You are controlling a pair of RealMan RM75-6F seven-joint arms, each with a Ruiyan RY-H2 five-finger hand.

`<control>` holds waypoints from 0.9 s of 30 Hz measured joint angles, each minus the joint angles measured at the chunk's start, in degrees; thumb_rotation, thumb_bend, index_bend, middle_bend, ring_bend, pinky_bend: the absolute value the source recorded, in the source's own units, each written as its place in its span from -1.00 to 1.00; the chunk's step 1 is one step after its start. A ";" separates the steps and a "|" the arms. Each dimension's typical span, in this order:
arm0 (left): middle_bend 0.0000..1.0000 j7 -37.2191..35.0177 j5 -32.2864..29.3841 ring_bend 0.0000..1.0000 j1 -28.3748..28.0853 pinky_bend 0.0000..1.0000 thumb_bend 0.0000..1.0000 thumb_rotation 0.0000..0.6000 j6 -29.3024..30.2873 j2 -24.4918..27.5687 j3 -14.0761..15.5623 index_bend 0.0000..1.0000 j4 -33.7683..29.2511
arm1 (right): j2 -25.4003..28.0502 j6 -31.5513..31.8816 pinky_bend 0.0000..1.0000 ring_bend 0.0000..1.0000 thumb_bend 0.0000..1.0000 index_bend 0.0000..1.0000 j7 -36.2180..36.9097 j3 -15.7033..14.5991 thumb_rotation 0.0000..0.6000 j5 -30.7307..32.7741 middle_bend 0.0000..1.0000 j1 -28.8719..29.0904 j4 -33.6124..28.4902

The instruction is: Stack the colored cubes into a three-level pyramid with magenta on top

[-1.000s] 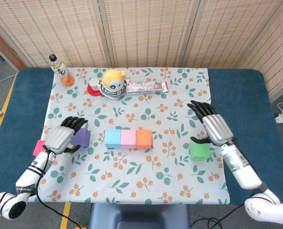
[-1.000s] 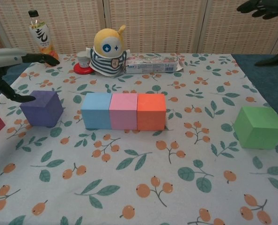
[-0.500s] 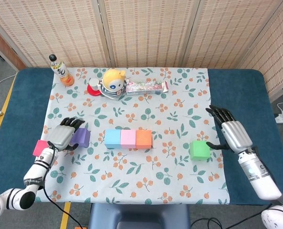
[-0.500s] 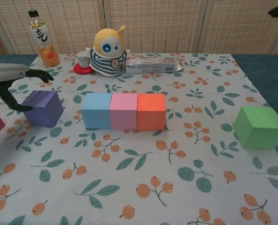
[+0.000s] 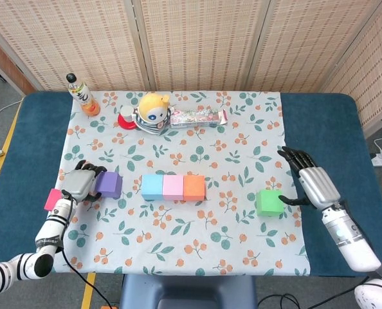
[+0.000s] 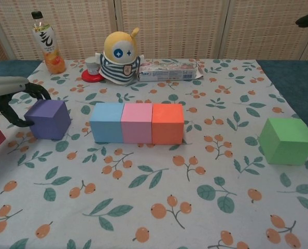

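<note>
A blue cube [image 5: 152,187], a pink cube [image 5: 173,187] and an orange cube [image 5: 194,187] stand touching in a row at the cloth's centre. The purple cube [image 5: 108,185] sits left of the row on the cloth. My left hand [image 5: 81,182] is at its left side with fingers curved, closing on it; in the chest view that left hand [image 6: 11,96] reaches to the corner of the purple cube [image 6: 49,119]. A magenta cube [image 5: 52,199] lies further left. The green cube [image 5: 269,202] sits on the right, with my right hand [image 5: 310,183] spread just beside it.
At the back of the floral cloth [image 5: 178,244] stand a drink bottle [image 5: 81,95], a yellow plush toy [image 5: 153,112], a small red-based cup [image 5: 127,118] and a flat snack packet [image 5: 197,117]. Blue table [image 5: 345,129] borders the cloth on both sides.
My left hand has slid left and lower, off the top of the purple cube to its side. My right hand has moved right, from above the green cube to beside it. The cubes stayed put.
</note>
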 measured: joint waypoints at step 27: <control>-0.04 16.94 -23.28 -0.32 -13.93 -0.83 -0.35 1.00 8.62 4.90 -8.65 -0.27 -22.62 | 2.32 3.21 -1.00 -1.00 -0.90 -1.00 1.39 0.08 1.00 -0.88 -1.00 -3.47 -1.26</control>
